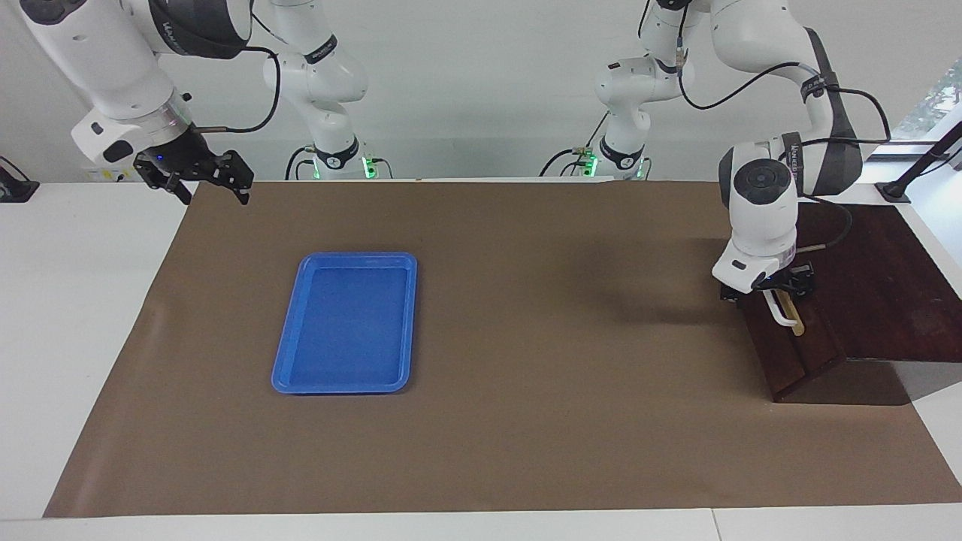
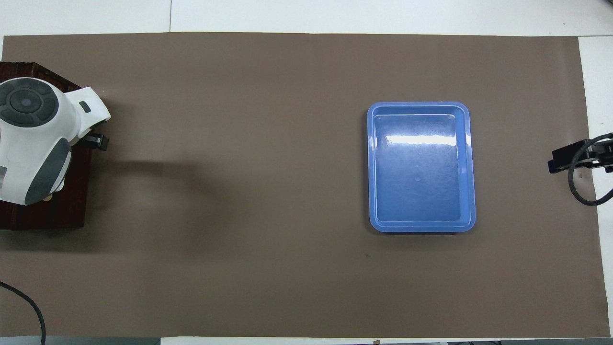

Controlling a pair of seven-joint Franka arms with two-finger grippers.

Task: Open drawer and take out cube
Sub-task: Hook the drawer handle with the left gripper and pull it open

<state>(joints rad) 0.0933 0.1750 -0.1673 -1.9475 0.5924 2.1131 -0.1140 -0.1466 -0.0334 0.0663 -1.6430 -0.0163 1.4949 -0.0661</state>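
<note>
The dark brown drawer [image 1: 804,353] sits in its dark wooden box [image 1: 879,285] at the left arm's end of the table. The drawer front looks flush with the box. My left gripper [image 1: 782,289] is down at the end of the white bar handle [image 1: 783,314] nearer to the robots. In the overhead view the left hand [image 2: 33,139] covers most of the box [image 2: 52,213]. The yellow cube is hidden. My right gripper [image 1: 213,197] waits open and empty above the right arm's end of the table.
A flat blue tray [image 1: 289,338] lies empty on the brown mat toward the right arm's end; it also shows in the overhead view [image 2: 371,167]. The brown mat [image 1: 564,338] covers most of the white table.
</note>
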